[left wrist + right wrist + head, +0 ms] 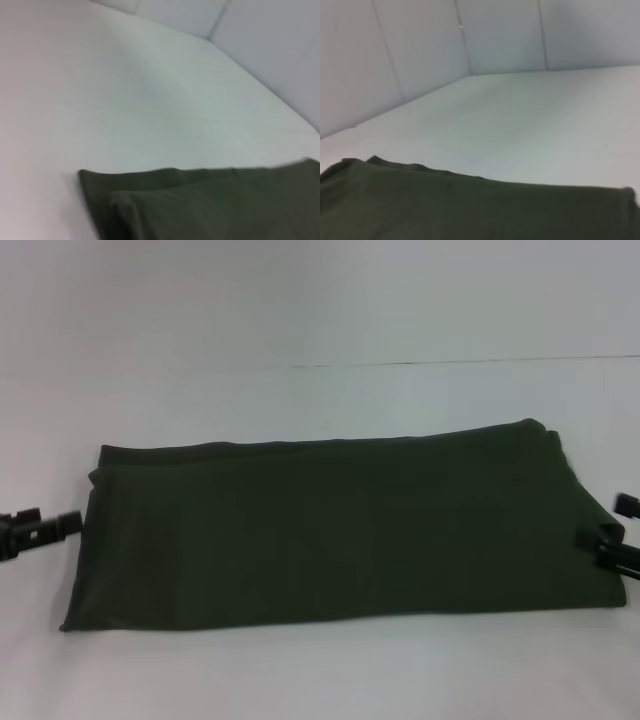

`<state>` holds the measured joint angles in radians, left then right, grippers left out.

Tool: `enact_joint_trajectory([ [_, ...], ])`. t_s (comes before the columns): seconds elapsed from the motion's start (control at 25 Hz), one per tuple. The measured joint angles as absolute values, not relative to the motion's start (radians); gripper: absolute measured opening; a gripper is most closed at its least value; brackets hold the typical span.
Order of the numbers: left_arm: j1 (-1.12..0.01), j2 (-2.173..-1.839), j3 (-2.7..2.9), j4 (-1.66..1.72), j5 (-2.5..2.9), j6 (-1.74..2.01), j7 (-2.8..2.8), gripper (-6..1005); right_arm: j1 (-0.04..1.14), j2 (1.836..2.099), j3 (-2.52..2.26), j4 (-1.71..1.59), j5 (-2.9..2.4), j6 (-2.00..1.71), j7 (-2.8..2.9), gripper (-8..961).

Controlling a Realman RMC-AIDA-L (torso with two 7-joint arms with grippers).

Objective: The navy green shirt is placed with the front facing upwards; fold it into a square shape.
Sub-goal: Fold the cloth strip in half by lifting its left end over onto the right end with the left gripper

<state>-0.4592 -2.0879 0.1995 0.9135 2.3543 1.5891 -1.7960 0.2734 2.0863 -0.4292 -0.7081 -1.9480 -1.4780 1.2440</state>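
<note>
The navy green shirt [340, 530] lies flat on the white table [320, 670], folded into a long dark olive band running left to right, plain side up with no lettering showing. My left gripper [62, 524] sits low at the table's left, its tip just short of the shirt's left edge. At the shirt's right edge is my right gripper [606, 521], open, with one finger [627, 505] beyond the cloth and the other over it. The left wrist view shows a layered corner of the shirt [200, 205]. In the right wrist view the shirt [470, 210] shows a long folded edge.
The white table extends well beyond the shirt at the back and front. Pale wall panels [420, 45] rise behind the table's far edge. A thin dark seam [450, 362] marks where the table meets the wall.
</note>
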Motion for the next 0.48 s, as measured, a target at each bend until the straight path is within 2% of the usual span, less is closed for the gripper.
enact_joint_trajectory([
  [0.2, -0.487, -2.088, 0.256, 0.894, 2.358, 1.493, -1.96, 831, 0.331, 2.087, -0.476, -0.7, -1.949, -1.467, 1.244, 870],
  [0.48, -0.501, -2.107, 0.335, 0.871, 2.352, 1.368, -2.103, 832, 0.382, 2.088, -0.52, -0.688, -1.95, -1.446, 1.244, 869],
])
